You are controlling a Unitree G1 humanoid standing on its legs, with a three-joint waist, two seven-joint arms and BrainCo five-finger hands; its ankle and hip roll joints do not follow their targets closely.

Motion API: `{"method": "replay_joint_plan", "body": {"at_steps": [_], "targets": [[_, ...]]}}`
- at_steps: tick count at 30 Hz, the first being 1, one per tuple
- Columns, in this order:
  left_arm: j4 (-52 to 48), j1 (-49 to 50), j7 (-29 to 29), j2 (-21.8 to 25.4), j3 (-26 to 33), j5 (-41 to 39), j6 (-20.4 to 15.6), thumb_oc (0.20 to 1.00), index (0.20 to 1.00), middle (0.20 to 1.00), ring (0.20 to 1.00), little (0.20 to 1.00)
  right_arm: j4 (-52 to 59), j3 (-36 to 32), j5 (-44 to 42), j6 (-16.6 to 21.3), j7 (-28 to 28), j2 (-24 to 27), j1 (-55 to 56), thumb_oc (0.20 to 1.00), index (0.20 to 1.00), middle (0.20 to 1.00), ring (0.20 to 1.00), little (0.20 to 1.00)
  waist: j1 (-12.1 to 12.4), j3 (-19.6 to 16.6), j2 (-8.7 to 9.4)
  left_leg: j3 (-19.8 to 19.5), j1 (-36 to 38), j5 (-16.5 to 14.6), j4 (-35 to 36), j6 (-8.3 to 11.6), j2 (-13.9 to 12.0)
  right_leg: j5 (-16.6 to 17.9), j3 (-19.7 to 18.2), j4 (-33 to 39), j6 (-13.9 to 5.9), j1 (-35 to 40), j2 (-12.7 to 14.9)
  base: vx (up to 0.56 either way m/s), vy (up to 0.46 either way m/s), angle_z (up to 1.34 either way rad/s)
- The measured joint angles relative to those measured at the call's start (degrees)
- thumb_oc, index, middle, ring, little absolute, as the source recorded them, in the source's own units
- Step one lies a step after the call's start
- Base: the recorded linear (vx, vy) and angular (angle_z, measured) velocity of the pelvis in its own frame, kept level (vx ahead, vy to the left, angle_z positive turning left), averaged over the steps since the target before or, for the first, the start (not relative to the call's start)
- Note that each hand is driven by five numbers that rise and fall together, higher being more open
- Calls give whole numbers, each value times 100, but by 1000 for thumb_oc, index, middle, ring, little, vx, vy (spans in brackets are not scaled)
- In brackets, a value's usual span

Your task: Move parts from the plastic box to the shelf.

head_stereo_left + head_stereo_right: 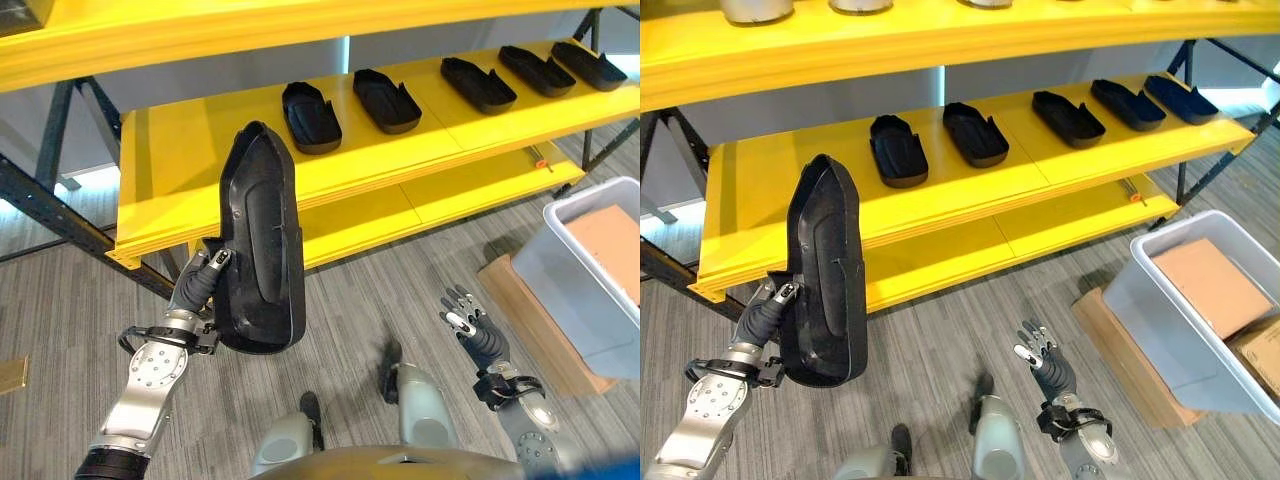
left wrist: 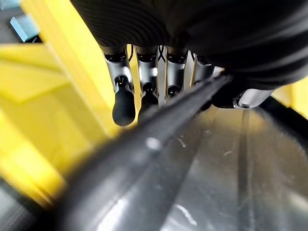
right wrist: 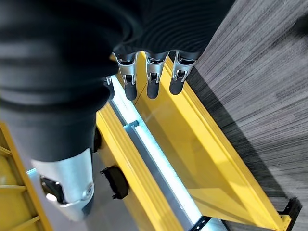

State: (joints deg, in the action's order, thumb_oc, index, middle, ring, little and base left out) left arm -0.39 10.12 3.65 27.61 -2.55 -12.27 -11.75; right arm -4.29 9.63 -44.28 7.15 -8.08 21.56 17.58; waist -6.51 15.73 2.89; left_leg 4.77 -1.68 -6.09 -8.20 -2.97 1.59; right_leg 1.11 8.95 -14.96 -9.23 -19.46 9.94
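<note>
Yellow shelf (image 1: 200,170) is carrying five parts along its back edge; left hand (image 1: 203,280) is gripping another part (image 1: 260,240) upright for placing, right hand (image 1: 470,325) hanging open.

No legible text, label, number or sign anywhere. Checked the long black moulded plastic part (image 1: 262,245), the yellow metal shelf boards (image 1: 180,180), the pale grey plastic box (image 1: 1160,300) and the brown cardboard pieces (image 1: 1210,272) inside it: all plain surfaces, no print to be made out. The small orange-tipped object (image 1: 540,163) on the lower shelf board is too small to show any marking. The row of black moulded parts (image 1: 975,133) on the shelf carries no markings that can be read.
</note>
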Motion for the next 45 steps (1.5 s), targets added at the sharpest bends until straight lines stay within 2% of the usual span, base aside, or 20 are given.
{"method": "replay_joint_plan", "body": {"at_steps": [2,4,5,7,10,11,12,13,17,19,20,22,23,24,25,26,30,37,40,45], "targets": [[-58,136,-19,-143,-146,-22,-10,200,200,200,200,200,15,-63,-3,1,-38,42,17,1000,1000,1000,1000,1000,33,-48,-29,-152,156,-12,138,23,27,-144,-262,-370,212,237,-173,224,-121,53],[-77,298,-103,-122,-187,-69,10,200,200,200,200,200,-9,-90,-56,2,-56,134,-113,1000,1000,1000,1000,1000,93,-99,-51,-250,269,-24,254,112,-30,-279,-112,-156,613,548,-284,234,-114,30],[-79,444,-169,-73,-181,-70,23,200,200,200,200,200,-17,-245,-79,4,-50,173,-273,1000,1000,1000,1000,1000,93,-182,-247,-333,365,56,361,255,-193,-371,58,-112,788,699,-415,169,-109,31],[-81,465,-186,-35,-170,-93,17,200,200,200,200,200,-39,-389,-182,22,-29,216,-395,1000,1000,1000,1000,1000,107,-231,-316,-399,441,138,298,368,-278,-485,227,-219,956,838,-455,70,-133,46],[-79,159,-175,37,-178,-232,-6,200,200,200,200,200,-147,-365,-222,75,-9,447,-455,1000,1000,1000,1000,1000,296,-264,32,-643,-364,408,-1239,807,-180,-585,445,-96,1025,1059,-258,25,-51,43],[-83,85,-165,42,-174,-236,-17,200,200,200,200,200,-155,-368,-222,80,-1,465,-476,1000,1000,1000,1000,1000,300,-236,101,-656,-481,389,-1404,791,-233,-576,494,16,1130,1148,-273,70,21,19],[-83,83,-150,41,-171,-236,-16,200,200,200,200,200,-153,-376,-222,94,4,458,-476,1000,1000,1000,1000,1000,295,-243,120,-615,-481,383,-1355,773,-393,-588,562,74,1206,1214,-300,148,119,33],[-69,70,-129,108,-142,-230,-24,200,200,200,200,200,-197,-403,-234,133,51,342,-484,1000,1000,1000,1000,1000,264,-259,252,-491,-431,345,-874,796,-956,-665,536,153,1396,1309,-372,124,133,23],[-31,133,-89,115,-35,-229,-23,200,200,200,200,200,-332,-282,-233,135,100,329,-605,1000,1000,1000,1000,1000,324,-254,241,-697,-115,640,721,943,-2316,-737,300,-2,1242,1140,-685,95,177,-20],[12,103,-80,113,-6,-229,-3,200,200,200,200,200,-448,-257,-233,134,148,329,-660,1000,1000,1000,1000,1000,370,-245,171,-671,-149,747,829,1056,-2699,-881,217,-250,1235,944,-738,67,207,-45],[13,112,-83,92,-28,-226,9,200,200,200,200,200,-445,-273,-233,135,159,365,-617,1000,1000,1000,1000,1000,364,-236,70,-611,-132,826,754,1031,-2665,-960,139,-426,1262,829,-655,64,248,-41],[6,119,-89,61,-33,-221,8,200,200,200,200,200,-448,-341,-226,135,155,408,-472,1000,1000,1000,1000,1000,291,-264,-142,-352,-127,833,608,1017,-2471,-905,85,-487,1030,768,-570,79,271,-21],[-18,108,-94,-21,-57,-213,-2,200,200,200,200,200,-426,-362,-219,133,145,687,-336,1000,1000,1000,1000,1000,244,-298,-535,-311,-9,677,612,625,-2266,-969,39,-694,859,648,-585,73,224,-8],[-5,40,-96,18,-72,-216,-5,200,200,200,200,200,-506,-410,-215,123,153,677,-293,1000,1000,1000,1000,1000,224,-273,-581,-266,-2,635,671,1023,-2219,-1029,-36,-892,729,553,-479,114,267,22],[5,-97,-97,106,-74,-214,13,200,200,200,200,200,-453,-415,-217,115,162,519,-183,1000,1000,1000,1000,1000,178,-248,-367,-160,-111,644,609,910,-1871,-1089,-88,-1048,576,459,-96,84,176,38],[-24,-115,-94,130,-72,-213,9,200,200,200,200,200,-382,-362,-207,106,138,518,-84,1000,1000,1000,1000,1000,173,-282,-266,-92,-115,672,614,922,-1711,-1078,-119,-1052,515,402,70,107,230,31],[-35,-130,-71,267,-78,-185,-5,200,200,200,200,200,-355,-235,-163,105,78,293,-84,1000,1000,1000,1000,1000,278,-305,-45,200,70,736,608,987,-1280,-711,-359,-515,72,691,453,57,140,-10],[527,-1379,215,279,-704,70,-30,200,200,200,200,200,-392,-223,-161,97,51,173,-262,1000,1000,1000,1000,1000,248,-220,58,358,82,661,515,943,-1188,-510,-482,-183,-43,793,514,42,81,-9],[1231,-2225,466,203,-1137,116,-12,200,200,200,200,200,-398,-206,-161,70,53,197,-350,1000,1000,1000,1000,1000,28,-165,130,424,44,651,481,958,-1226,-423,-520,-71,-38,763,461,-4,33,-12],[2016,-3447,928,23,-1680,211,23,200,200,200,200,200,-392,69,-163,44,86,265,-478,1000,1000,1000,1000,1000,-91,-73,156,402,-245,663,341,991,-1269,-323,-521,-11,-17,562,419,-55,-2,-4]]}}
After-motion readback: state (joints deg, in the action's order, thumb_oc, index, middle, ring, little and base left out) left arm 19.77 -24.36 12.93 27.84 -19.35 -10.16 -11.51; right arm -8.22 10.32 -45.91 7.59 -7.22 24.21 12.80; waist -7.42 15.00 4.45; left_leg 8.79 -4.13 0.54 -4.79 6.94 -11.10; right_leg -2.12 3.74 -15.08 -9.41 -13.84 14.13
